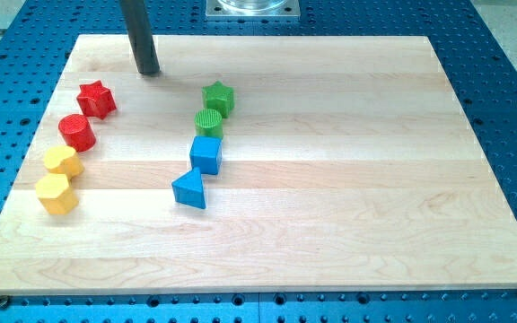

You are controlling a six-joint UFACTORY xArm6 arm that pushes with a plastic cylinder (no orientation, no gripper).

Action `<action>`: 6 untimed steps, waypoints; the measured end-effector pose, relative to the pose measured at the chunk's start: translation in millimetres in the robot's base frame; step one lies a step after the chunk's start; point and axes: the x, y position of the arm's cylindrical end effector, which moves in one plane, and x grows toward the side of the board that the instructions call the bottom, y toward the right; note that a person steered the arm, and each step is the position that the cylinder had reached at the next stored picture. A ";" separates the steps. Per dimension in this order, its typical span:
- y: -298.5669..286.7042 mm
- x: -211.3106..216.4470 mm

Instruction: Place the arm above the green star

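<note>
The green star (218, 97) sits on the wooden board (348, 170), left of centre and toward the view's top. My tip (148, 72) rests on the board up and to the left of the green star, about a block's width and a half away, and up and right of the red star (96, 99). A green cylinder (208, 123) touches the star from below.
A blue cube (205, 154) and a blue triangle (189, 189) continue the line below the green cylinder. At the view's left stand a red cylinder (77, 132) and two yellow blocks (62, 161) (56, 193). A metal mount (252, 8) sits beyond the board's top edge.
</note>
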 end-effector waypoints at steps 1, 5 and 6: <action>0.0 0.0; 16.0 1.4; 72.2 1.4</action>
